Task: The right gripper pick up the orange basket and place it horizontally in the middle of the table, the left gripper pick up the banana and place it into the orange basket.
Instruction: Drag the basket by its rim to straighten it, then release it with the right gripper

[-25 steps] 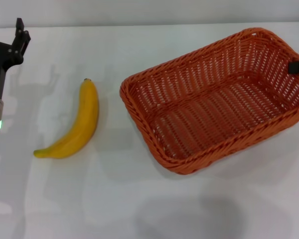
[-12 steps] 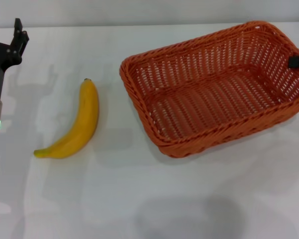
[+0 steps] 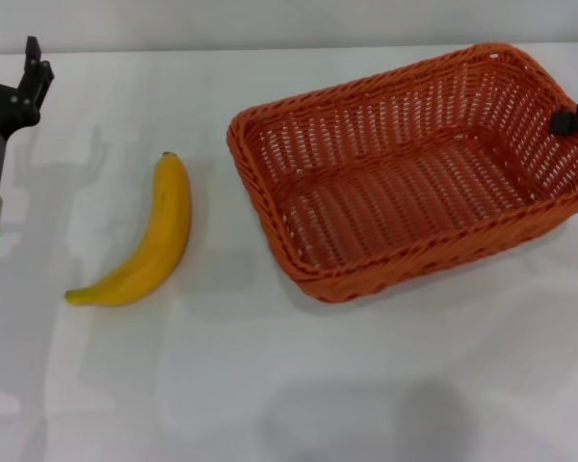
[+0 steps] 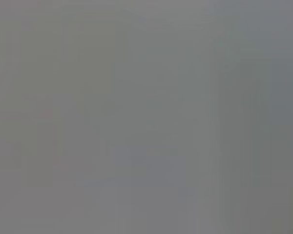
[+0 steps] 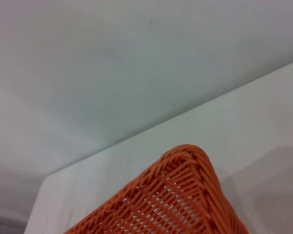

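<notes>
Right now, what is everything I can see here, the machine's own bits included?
orange basket: one, orange wicker, on the right half of the table, set at a slant, nothing inside it.
banana: one, yellow with a greenish stem end, lying flat to the left of the basket, apart from it.
table: one, white, under everything.
left end effector: one, black, on a silver arm with a green light, at the far left edge, apart from the banana.
right end effector: one, black, only a tip showing at the basket's right rim; the pictures do not show whether it grips.
</notes>
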### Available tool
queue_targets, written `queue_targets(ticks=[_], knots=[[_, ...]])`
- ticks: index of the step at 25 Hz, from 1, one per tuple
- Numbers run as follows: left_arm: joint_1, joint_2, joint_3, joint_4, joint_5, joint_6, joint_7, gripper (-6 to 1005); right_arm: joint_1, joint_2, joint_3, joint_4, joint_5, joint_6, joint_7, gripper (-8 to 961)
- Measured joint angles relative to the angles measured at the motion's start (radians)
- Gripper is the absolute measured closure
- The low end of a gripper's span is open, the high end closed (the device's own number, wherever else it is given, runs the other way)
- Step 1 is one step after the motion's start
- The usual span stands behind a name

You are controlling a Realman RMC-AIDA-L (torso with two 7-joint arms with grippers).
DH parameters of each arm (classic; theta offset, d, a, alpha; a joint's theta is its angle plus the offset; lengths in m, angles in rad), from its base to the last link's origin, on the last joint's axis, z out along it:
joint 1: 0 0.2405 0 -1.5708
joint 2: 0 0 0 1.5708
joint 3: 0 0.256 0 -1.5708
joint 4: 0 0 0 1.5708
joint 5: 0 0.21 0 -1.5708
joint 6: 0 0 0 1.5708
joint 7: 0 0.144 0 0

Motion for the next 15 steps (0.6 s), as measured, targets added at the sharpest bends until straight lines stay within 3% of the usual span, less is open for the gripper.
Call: queue_targets(ticks=[15], knots=[[-0.002, -0.002, -0.001, -0.011, 0.000, -0.001, 0.000, 165, -0.068, 0.071, 0.000, -0.043, 0.053, -0.040, 0.000, 781]])
